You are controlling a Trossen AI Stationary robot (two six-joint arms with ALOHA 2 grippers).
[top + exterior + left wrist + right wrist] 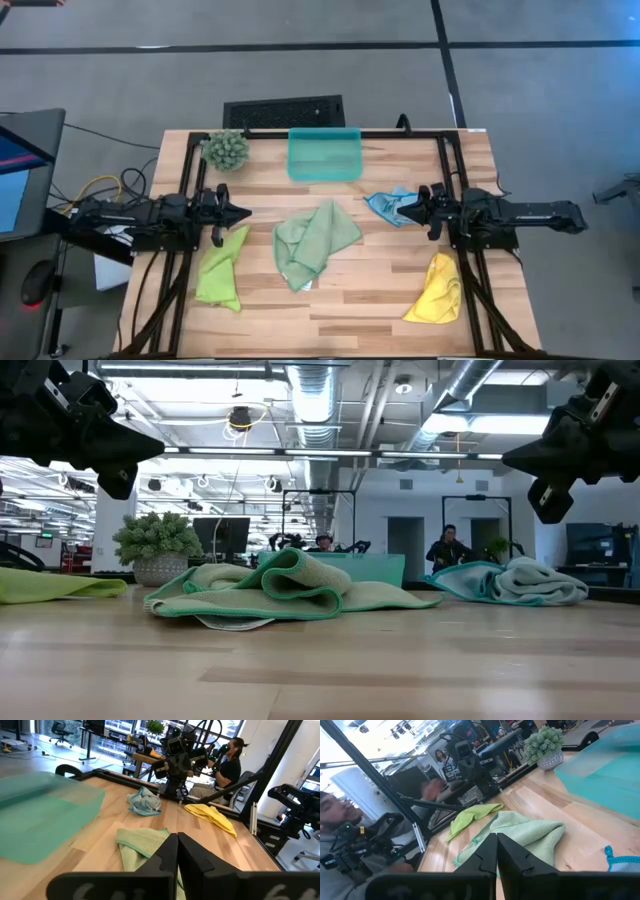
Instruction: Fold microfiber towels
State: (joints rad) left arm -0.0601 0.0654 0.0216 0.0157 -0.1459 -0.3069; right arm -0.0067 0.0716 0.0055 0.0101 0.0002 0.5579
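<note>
A: Towel layout?

B: Four on the counter [380, 290], all crumpled. Lime green towel [220, 268] lies on the left, long axis running near-to-far, narrow end toward the left gripper [240, 212]. Pale sage green towel [314, 244] sits mid-counter, bunched, long axis diagonal, one corner reaching toward the teal tray [325, 153]. Light blue towel [390, 205] is a small wad right of centre. Yellow towel [437, 290] lies at the near right, long axis diagonal, tapering to a point at the near-left.

A: Arms?

B: Both stretched level, pointing inward at each other across the counter. Left gripper hangs above the far tip of the lime green towel; in the low view it's well off the surface. Fingers pressed together, nothing between them. Right gripper [412, 208] sits at the light blue towel's right edge in the high view, also raised in the low view. Its fingers meet at the tips in the right wrist view, holding nothing.

A: Anything unclear?

B: From above, can't tell whether the right fingertips overlap the blue cloth or sit just beside it. Yellow towel doesn't show in the low view. Plant ball [227, 150] stands at the far left corner, apart from the tray. People [227, 762] visible beyond the counter.
</note>
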